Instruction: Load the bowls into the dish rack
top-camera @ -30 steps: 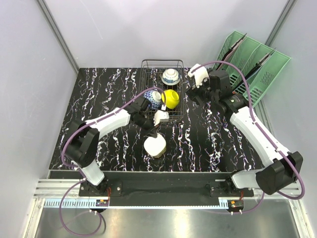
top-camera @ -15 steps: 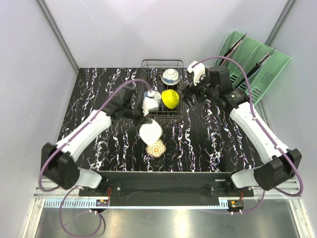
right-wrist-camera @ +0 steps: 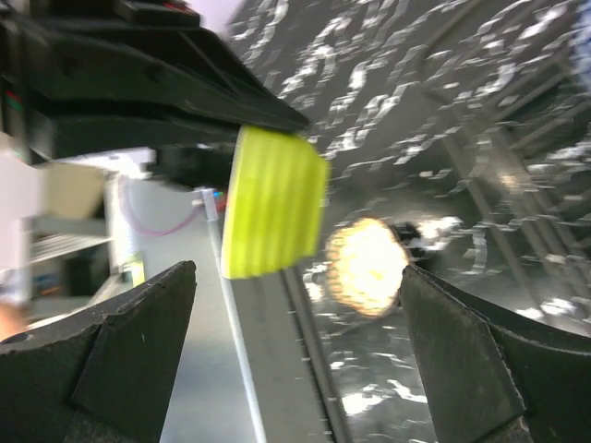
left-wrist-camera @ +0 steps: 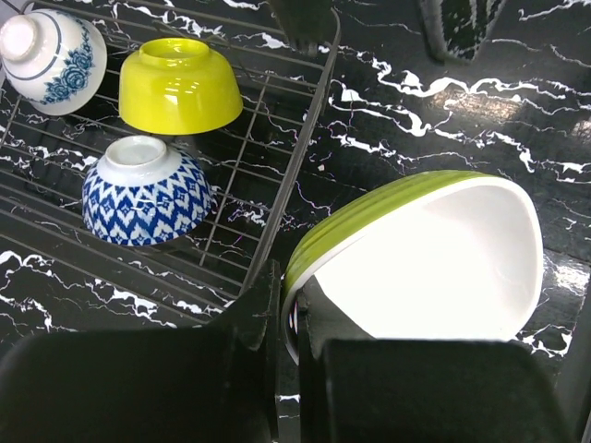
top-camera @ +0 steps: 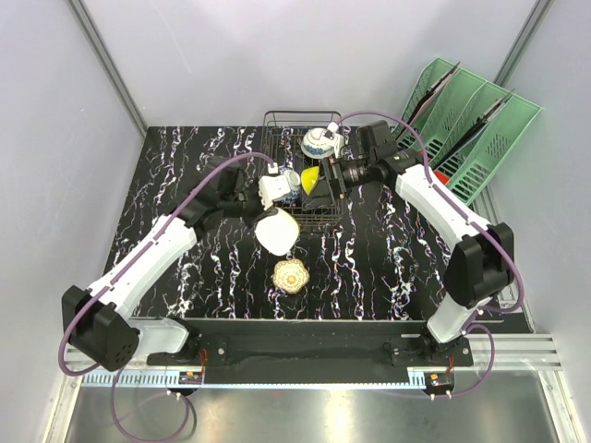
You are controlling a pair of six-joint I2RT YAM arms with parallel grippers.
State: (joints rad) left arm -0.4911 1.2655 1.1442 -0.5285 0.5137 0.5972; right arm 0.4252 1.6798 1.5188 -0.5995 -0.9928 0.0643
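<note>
Top external: lime-green bowl (top-camera: 276,231) raised beside dish rack (top-camera: 302,114); right gripper (top-camera: 330,166) advanced.

Lime-green bowl (left-wrist-camera: 416,249) higher, nearer dish rack (left-wrist-camera: 295,148)

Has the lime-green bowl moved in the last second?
Yes. The lime-green bowl, held in the left tool, has gone from over the patterned bowl toward the dish rack.
</note>
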